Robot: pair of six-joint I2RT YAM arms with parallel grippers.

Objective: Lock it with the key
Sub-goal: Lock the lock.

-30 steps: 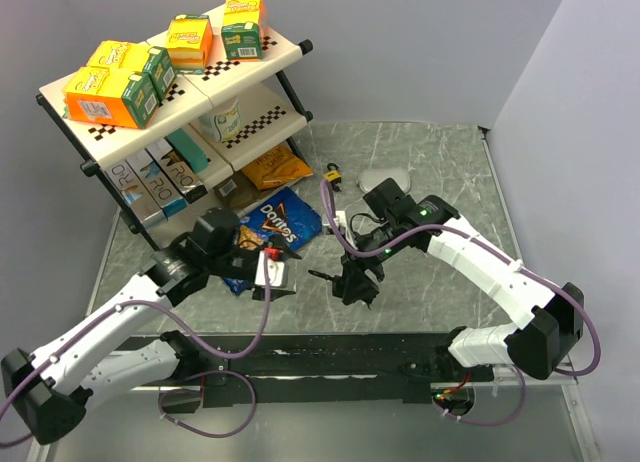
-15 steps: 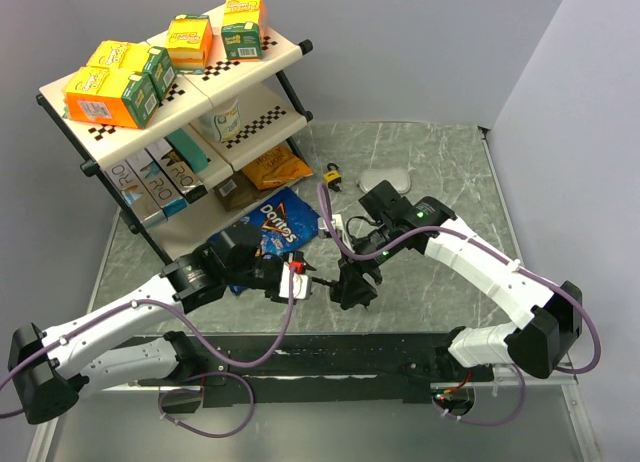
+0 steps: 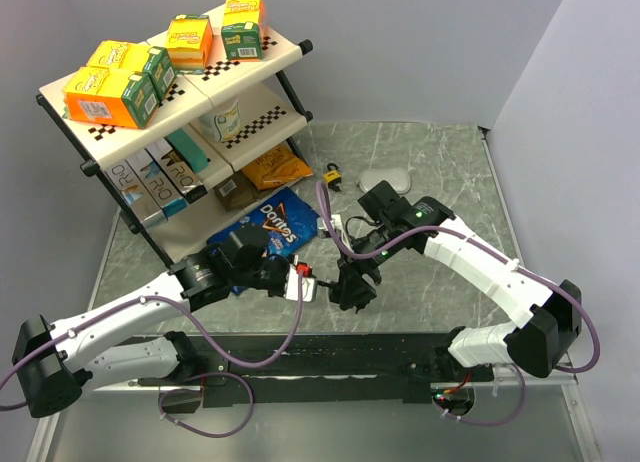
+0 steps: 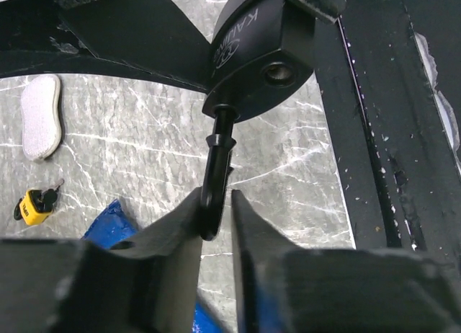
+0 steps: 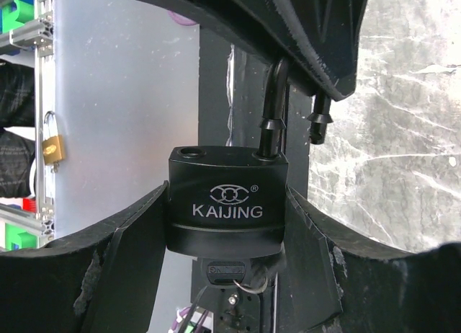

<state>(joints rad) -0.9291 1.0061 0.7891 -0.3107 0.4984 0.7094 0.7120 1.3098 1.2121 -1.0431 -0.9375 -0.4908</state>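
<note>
We see right pincer (image 5: 227, 232) clamped on black block padlock (image 5: 227, 181), left pincer (image 4: 216, 218) pinching its dark U-shackle (image 4: 218, 153); free leg (image 5: 318, 117) off its hole (image 4: 277, 73), pushing may jam.

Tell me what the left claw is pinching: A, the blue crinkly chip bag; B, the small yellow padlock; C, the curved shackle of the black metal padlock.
C: the left wrist view shows the left claw closed on the curved shackle of the black metal padlock.

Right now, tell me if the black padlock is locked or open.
Open: the shackle has its free end outside the padlock body, one hole empty.
</note>
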